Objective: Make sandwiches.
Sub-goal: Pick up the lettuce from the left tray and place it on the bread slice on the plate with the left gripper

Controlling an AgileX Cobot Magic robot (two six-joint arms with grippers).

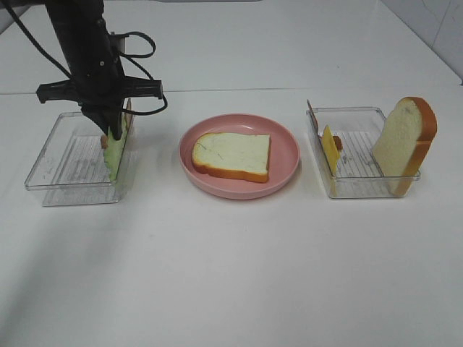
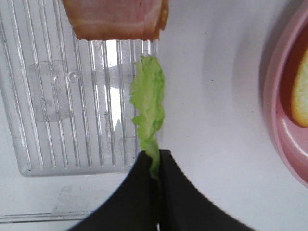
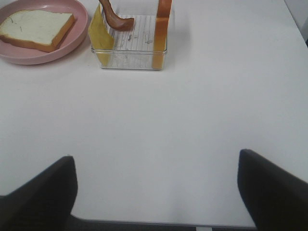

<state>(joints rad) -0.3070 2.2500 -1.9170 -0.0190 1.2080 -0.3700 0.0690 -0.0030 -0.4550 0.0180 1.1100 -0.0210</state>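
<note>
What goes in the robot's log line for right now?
left gripper shut on lettuce | right gripper open | pink plate holds one bread slice

Through the high camera I see the left arm (image 1: 83, 43) as a matte black column. A black crossbar (image 1: 101, 89) with rounded ends spans its lower section. Thin black cables (image 1: 153, 45) loop off the housing, and one more trails toward the frame's upper corner. The left gripper (image 2: 156, 161) has smooth black fingers (image 2: 183, 202) with curved outer edges that taper to narrow tips. The right gripper (image 3: 156, 192) has broad black fingers (image 3: 41, 197) with rounded corners.
</note>
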